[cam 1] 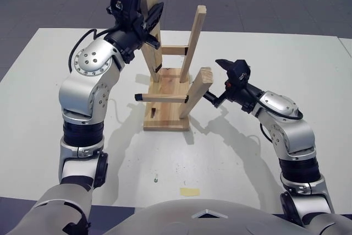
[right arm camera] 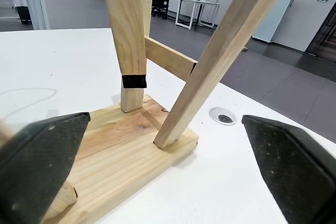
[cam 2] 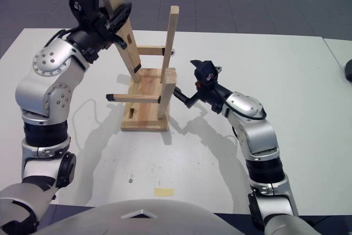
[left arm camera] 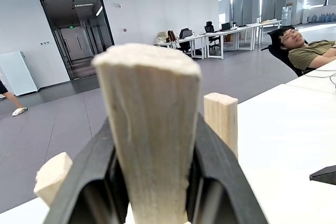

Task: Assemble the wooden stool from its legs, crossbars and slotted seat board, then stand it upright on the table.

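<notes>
The head cameras show an upside-down wooden stool [cam 1: 170, 81], partly built, on a white table [cam 1: 308, 59]. Its slotted seat board [cam 1: 168, 119] lies flat with three legs rising from it. The left gripper [cam 1: 153, 26] is closed around the top end of a loose fourth leg [cam 1: 151, 59], which runs down and away from that gripper to end above the board, leaning a little. The right gripper [cam 1: 216, 81] sits low over the table at the stool's right side, its fingers spread wide and holding nothing. Straight ahead of it, just beside its nearer finger, is the near-right leg [cam 1: 198, 89]; whether finger and leg touch cannot be told. That leg's long axis runs upward at a tilt, crosswise to the gripper's line of reach. From the leg a lower crossbar [cam 1: 162, 97] runs on away from the right gripper and ends free, with no leg on that end. Farther off, an upper crossbar [cam 1: 173, 49] joins the far-left leg to the far-right leg [cam 1: 193, 39]. In the left wrist view, the held leg's cut end is squeezed between both black fingers [left arm camera: 89, 182], with two other leg tops beyond it. In the right wrist view, that gripper's two fingers stand far apart, with the board and the two far legs in the open gap ahead. The right arm looks the nearer one to the near-right leg, and a grasp would likely need its fingers brought around the upright shaft.
</notes>
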### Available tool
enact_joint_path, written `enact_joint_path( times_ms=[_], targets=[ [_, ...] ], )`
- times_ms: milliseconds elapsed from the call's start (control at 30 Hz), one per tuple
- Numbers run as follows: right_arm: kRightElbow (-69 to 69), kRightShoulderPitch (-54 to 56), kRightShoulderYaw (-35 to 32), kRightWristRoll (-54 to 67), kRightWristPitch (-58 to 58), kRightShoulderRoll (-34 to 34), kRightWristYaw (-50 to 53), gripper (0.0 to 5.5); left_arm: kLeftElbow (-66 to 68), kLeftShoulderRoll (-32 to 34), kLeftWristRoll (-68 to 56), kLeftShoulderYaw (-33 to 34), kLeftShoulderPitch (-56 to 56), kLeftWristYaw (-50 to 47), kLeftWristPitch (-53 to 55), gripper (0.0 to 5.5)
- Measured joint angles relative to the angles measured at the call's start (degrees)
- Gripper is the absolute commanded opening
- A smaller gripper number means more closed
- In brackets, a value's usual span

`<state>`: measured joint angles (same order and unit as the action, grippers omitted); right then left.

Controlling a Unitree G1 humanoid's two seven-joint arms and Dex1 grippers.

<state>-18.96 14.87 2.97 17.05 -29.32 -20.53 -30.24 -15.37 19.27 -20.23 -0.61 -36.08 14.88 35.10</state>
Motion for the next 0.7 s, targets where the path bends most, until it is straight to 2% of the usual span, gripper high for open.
enact_joint_path(
  times_ms=[167,267,400,467,533,600,700],
  targets=[
    [3.5,5.4,-9.6,5.2,1.4,2.3,4.1,5.40,0.6,-0.6,0.6,0.1,0.0,0.4,-0.7,1.04],
    [4.1,7.8,-16.0,16.5,-1.1,3.1,2.3,5.40,0.2,-0.4,0.7,0.8,0.2,0.6,-0.6,1.04],
    [1.1,10.0,-20.4,35.2,-9.9,0.0,-5.2,5.40,-6.6,-0.2,-5.5,9.2,0.1,-1.0,4.0,1.04],
    [-0.8,9.9,-19.3,37.5,-12.6,-3.4,-9.0,5.40,-10.1,0.7,-9.3,14.0,-0.3,-2.2,7.1,1.04],
    [-3.1,8.7,-15.1,38.4,-15.0,-6.7,-13.8,5.40,-12.9,2.9,-12.4,17.5,-0.5,-2.7,10.7,1.04],
    [-4.7,7.3,-10.3,37.4,-15.6,-8.2,-17.6,5.40,-14.3,6.7,-13.0,18.6,0.0,-2.3,12.9,1.04],
    [-3.8,5.6,-3.6,31.0,-12.5,-9.8,-22.0,4.97,-14.3,11.0,-11.3,19.0,3.9,-1.3,13.7,1.04]
  ],
)
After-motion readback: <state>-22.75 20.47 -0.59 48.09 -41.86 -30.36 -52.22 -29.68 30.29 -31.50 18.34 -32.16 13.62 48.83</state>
